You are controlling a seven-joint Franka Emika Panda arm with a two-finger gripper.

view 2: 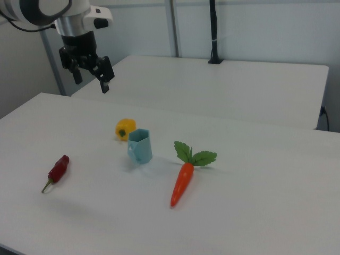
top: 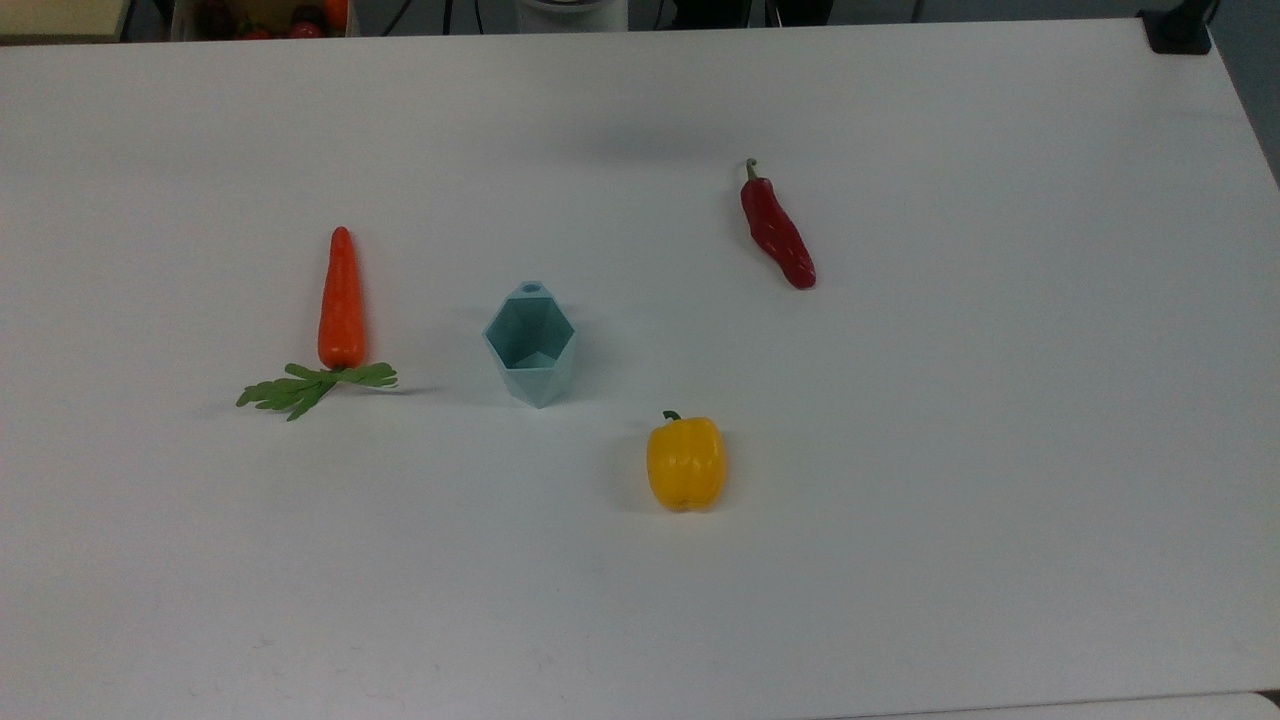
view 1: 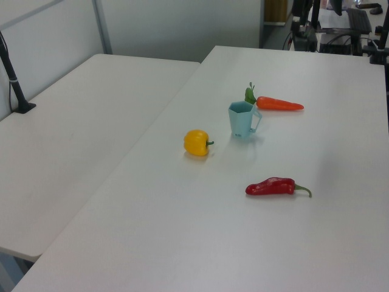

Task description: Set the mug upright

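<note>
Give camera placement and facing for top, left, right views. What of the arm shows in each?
Top view: overhead, looking down at the table; mug upright mid-frame; arm base at the top edge.
Left view: off one table end, looking along it, red chili nearest.
Right view: opposite side, low; open end effector raised above the table.
Shared: mug, carrot, yellow pepper.

Two white tables point(view 1: 91, 121) side by side, pale wall point(view 2: 255, 26) behind, black pole point(view 2: 213, 32).
</note>
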